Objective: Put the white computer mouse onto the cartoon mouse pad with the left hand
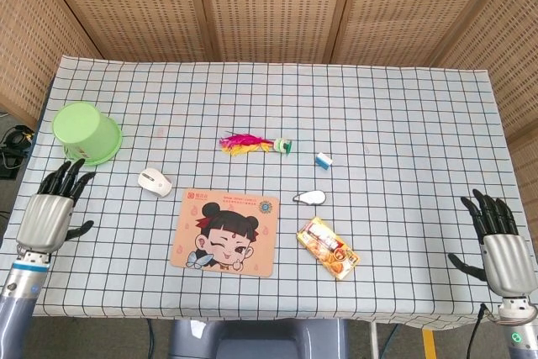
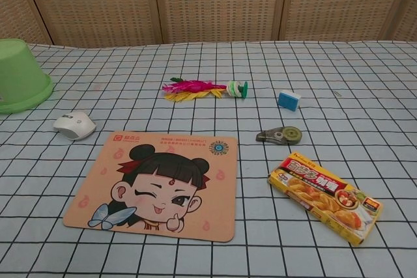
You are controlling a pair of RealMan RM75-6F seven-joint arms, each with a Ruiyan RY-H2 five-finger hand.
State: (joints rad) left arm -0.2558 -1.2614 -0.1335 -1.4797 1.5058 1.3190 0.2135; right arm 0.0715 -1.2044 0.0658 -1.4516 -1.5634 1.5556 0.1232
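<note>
The white computer mouse lies on the checked cloth just left of and behind the cartoon mouse pad, not touching it. My left hand hovers open at the table's left edge, well left of the mouse, fingers spread and pointing away from me. At the table's front right corner my right hand is open too and holds nothing. Neither hand shows in the chest view.
An upturned green bowl stands at the left, behind my left hand. A feather shuttlecock, a small blue-white eraser, a correction tape and a yellow curry box lie right of the mouse.
</note>
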